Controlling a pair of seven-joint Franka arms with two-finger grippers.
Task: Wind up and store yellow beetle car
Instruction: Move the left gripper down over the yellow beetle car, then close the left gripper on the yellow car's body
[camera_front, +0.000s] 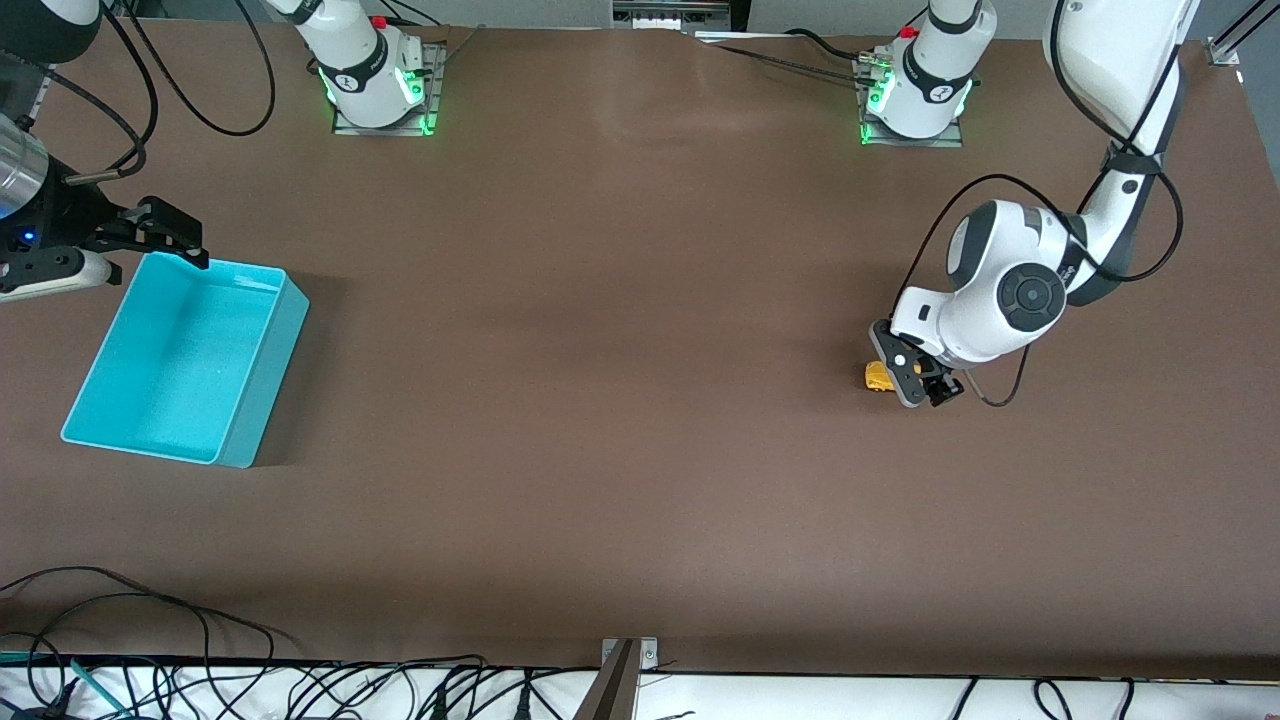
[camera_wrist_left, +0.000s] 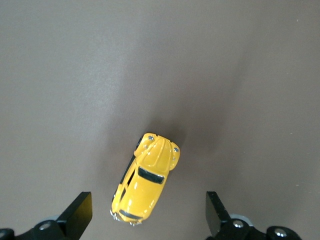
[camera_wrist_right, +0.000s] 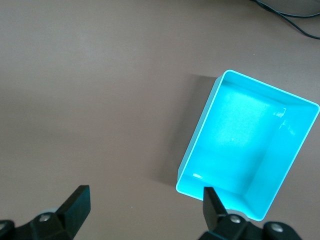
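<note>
Two tools were seen with fingers spread apart. The left tool (camera_front: 915, 385) was lowered over the yellow beetle car (camera_front: 879, 377), which stood ungripped on the desk (camera_front: 600, 400) toward the left arm's end, partly hidden in the front view. The right tool (camera_front: 150, 235) hung over the turquoise bin (camera_front: 255, 410) rim, broad bare desk between.
</note>
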